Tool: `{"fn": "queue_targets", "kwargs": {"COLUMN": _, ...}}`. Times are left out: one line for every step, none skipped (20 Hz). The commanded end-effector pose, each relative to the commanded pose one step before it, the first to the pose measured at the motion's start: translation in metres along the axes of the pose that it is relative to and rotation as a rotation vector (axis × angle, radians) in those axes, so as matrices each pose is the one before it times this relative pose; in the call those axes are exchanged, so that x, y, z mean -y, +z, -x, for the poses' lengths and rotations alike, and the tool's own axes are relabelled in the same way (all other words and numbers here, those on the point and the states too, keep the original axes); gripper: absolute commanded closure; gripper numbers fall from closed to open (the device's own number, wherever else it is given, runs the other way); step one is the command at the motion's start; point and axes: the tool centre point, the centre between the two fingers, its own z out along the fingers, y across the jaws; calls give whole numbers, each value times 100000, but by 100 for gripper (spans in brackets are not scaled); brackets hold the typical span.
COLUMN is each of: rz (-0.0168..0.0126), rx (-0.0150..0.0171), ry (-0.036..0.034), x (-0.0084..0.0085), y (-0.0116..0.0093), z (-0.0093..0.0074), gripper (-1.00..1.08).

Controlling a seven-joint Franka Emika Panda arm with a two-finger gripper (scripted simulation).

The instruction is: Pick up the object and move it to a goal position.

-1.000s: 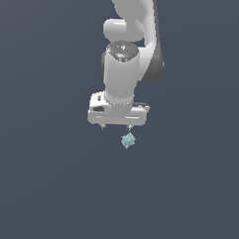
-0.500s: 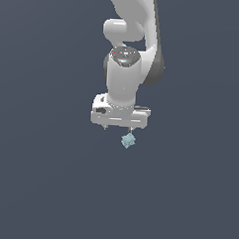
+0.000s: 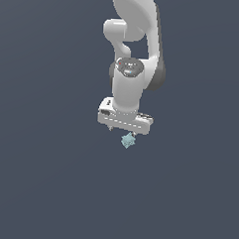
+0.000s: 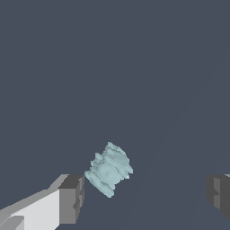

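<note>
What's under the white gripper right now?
The tiny pale teal jagged lump sits below the gripper, between its open dark fingers, nearer one and apparently untouched. Beneath it, only dark grey surface; nothing hidden.

You see a glossy white arm (image 3: 137,48) built from rounded, bulbous link housings with dark grey bands at the joints, and a dark circular cap with small reddish marks on the wrist joint. The gripper (image 3: 123,131) has a flat, white, bar-shaped body. In the wrist view, note its white finger (image 4: 49,206) tipped with a blocky dark grey pad.
</note>
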Motion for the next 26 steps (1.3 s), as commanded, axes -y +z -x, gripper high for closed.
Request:
{"fn": "queue_targets", "kwargs": {"rz": -257, "rx": 418, "ry": 6428, "x": 437, "y": 828, "z": 420, "gripper": -92}}
{"fn": "queue_targets", "kwargs": {"rz": -81, "rx": 167, "ry": 2537, "x": 154, "y": 326, "z": 178, "gripper": -92}}
{"fn": "queue_targets", "kwargs": {"rz": -71, "rx": 166, "ry": 2540, "x": 146, "y": 326, "z": 183, "gripper": -92}}
{"fn": "queue_targets", "kwargs": {"rz": -61, "rx": 164, "ry": 2543, "x": 137, "y": 325, "z": 187, "gripper": -92}}
{"fn": "queue_targets", "kwargs": {"rz": -50, "rx": 162, "ry": 2547, "x": 129, "y": 324, "z": 191, "gripper": -92}}
{"fn": "queue_targets", "kwargs": {"rz": -40, "rx": 160, "ry": 2548, "x": 121, "y": 323, "z": 196, "gripper": -92}}
{"fn": "queue_targets", "kwargs": {"rz": -30, "rx": 157, "ry": 2551, "x": 112, "y": 321, "z": 199, "gripper": -92}}
{"fn": "queue_targets", "kwargs": {"rz": -21, "rx": 154, "ry": 2554, "x": 103, "y": 320, "z": 202, "gripper": -92}}
{"fn": "queue_targets", "kwargs": {"rz": -11, "rx": 149, "ry": 2536, "x": 94, "y": 317, "z": 203, "gripper": -92}}
{"fn": "queue_targets", "kwargs": {"rz": -2, "rx": 138, "ry": 2421, "x": 81, "y": 301, "z": 196, "gripper": -92}}
{"fn": "queue_targets", "kwargs": {"rz": 6, "rx": 127, "ry": 2292, "x": 69, "y": 284, "z": 187, "gripper": -92}}
{"fn": "queue_targets", "kwargs": {"rz": 12, "rx": 116, "ry": 2162, "x": 59, "y": 267, "z": 178, "gripper": -92}}
{"fn": "queue_targets", "kwargs": {"rz": 17, "rx": 106, "ry": 2033, "x": 49, "y": 250, "z": 168, "gripper": -92}}
{"fn": "queue_targets", "kwargs": {"rz": 20, "rx": 95, "ry": 1902, "x": 41, "y": 233, "z": 158, "gripper": -92}}
{"fn": "queue_targets", "kwargs": {"rz": 23, "rx": 86, "ry": 1773, "x": 33, "y": 216, "z": 147, "gripper": -92}}
{"fn": "queue_targets", "kwargs": {"rz": 25, "rx": 77, "ry": 1642, "x": 27, "y": 200, "z": 137, "gripper": -92}}
{"fn": "queue_targets", "kwargs": {"rz": 25, "rx": 68, "ry": 1511, "x": 22, "y": 183, "z": 126, "gripper": -92}}
{"fn": "queue_targets", "kwargs": {"rz": 25, "rx": 61, "ry": 1381, "x": 17, "y": 167, "z": 115, "gripper": -92}}
{"fn": "queue_targets", "kwargs": {"rz": 25, "rx": 53, "ry": 1249, "x": 13, "y": 151, "z": 105, "gripper": -92}}
{"fn": "queue_targets", "kwargs": {"rz": 24, "rx": 46, "ry": 1121, "x": 9, "y": 134, "z": 92, "gripper": -92}}
{"fn": "queue_targets", "kwargs": {"rz": 22, "rx": 40, "ry": 988, "x": 7, "y": 118, "z": 82, "gripper": -92}}
{"fn": "queue_targets", "kwargs": {"rz": 20, "rx": 33, "ry": 856, "x": 5, "y": 102, "z": 71, "gripper": -92}}
{"fn": "queue_targets", "kwargs": {"rz": 17, "rx": 28, "ry": 724, "x": 4, "y": 87, "z": 61, "gripper": -92}}
{"fn": "queue_targets", "kwargs": {"rz": 15, "rx": 22, "ry": 593, "x": 2, "y": 71, "z": 49, "gripper": -92}}
{"fn": "queue_targets", "kwargs": {"rz": 12, "rx": 17, "ry": 463, "x": 1, "y": 55, "z": 38, "gripper": -92}}
{"fn": "queue_targets", "kwargs": {"rz": 8, "rx": 12, "ry": 324, "x": 3, "y": 39, "z": 30, "gripper": -92}}
